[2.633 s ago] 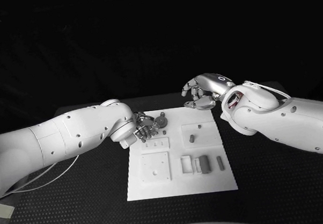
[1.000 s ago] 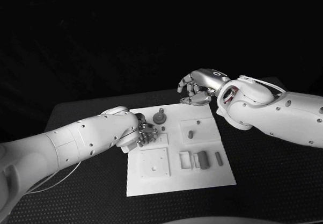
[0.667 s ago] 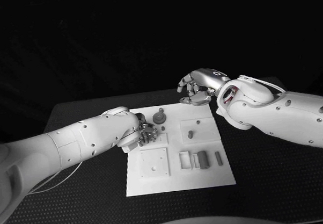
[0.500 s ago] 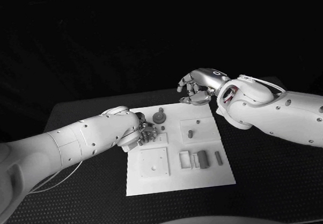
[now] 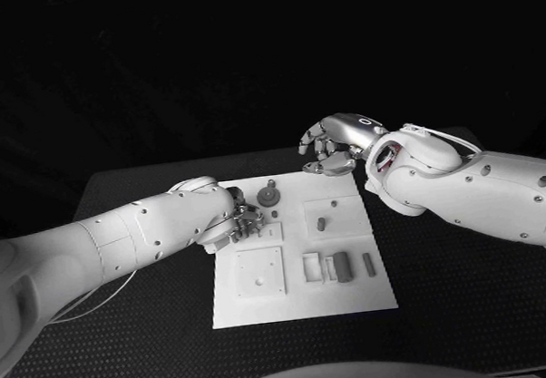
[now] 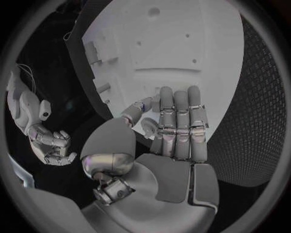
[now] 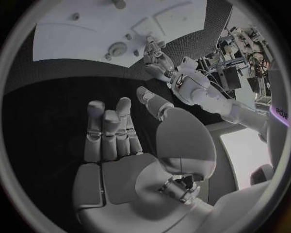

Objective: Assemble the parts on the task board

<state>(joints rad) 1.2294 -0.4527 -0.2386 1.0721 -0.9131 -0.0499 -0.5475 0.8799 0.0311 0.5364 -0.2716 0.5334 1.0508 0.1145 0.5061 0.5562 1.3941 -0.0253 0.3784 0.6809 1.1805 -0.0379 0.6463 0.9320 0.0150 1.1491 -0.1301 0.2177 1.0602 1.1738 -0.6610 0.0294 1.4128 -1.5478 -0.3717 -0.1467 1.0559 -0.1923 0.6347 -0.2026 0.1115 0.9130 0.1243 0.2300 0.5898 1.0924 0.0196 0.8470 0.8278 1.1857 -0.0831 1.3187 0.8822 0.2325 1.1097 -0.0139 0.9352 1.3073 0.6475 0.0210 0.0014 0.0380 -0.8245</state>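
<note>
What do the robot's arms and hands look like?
Both arms are smooth white shells dotted with small dark holes. The left hand and right hand are shiny silver metal with jointed fingers. A thin pale cable loops along the right arm.

Near half of the task board is pretty open, so a hand could drop in from the front over the square plate without hitting anything. The row of upright parts at the right-centre sticks up and is in the way there. Far-left corner is crowded: the left hand sits low over the board's left edge, right beside the round part. The right hand hangs past the far edge, fingers apart, nothing in it. Bare tabletop on both sides.
</note>
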